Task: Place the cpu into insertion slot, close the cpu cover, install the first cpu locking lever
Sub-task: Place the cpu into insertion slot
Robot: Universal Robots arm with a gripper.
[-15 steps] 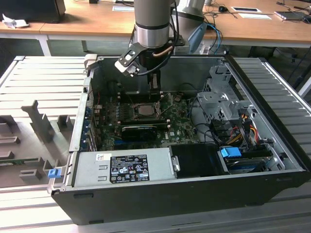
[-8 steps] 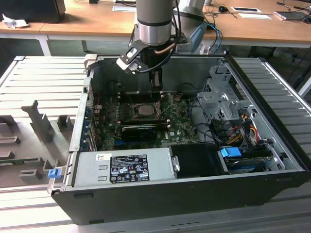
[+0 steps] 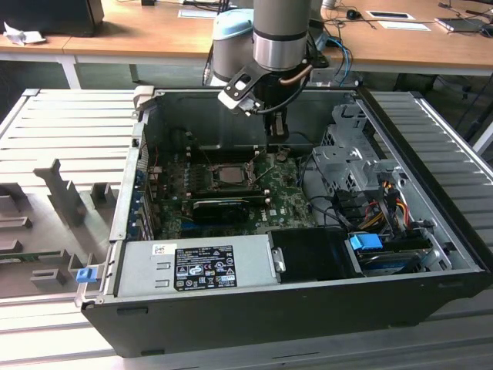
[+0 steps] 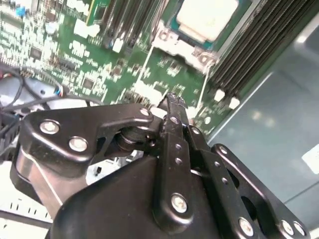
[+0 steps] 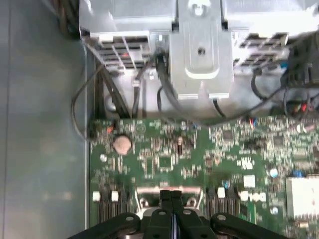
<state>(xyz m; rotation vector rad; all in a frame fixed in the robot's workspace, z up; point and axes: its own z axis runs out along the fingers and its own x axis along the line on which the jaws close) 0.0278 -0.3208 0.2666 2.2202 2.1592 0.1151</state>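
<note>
Gripper (image 4: 170, 102) fingers pressed together near the motherboard (image 4: 75, 59); cpu (image 4: 207, 17) partly cut off.

One open computer case (image 3: 308, 324), one green motherboard (image 3: 286, 196), one cpu (image 4: 207, 17), one black graphics card (image 3: 219, 208), one grey power supply (image 3: 192, 266), one silver drive cage (image 3: 347, 154), one bundle of coloured cables (image 3: 389, 202), one round coin-cell battery (image 5: 122, 144), one robot arm (image 3: 281, 31) carrying one tool (image 3: 277, 131)

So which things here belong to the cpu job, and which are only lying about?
Job: pale square metal cpu, thin silver metal cpu cover, black metal gripper.
Lying about: grey metal power supply box, round silver coin battery, long black graphics card.
</note>
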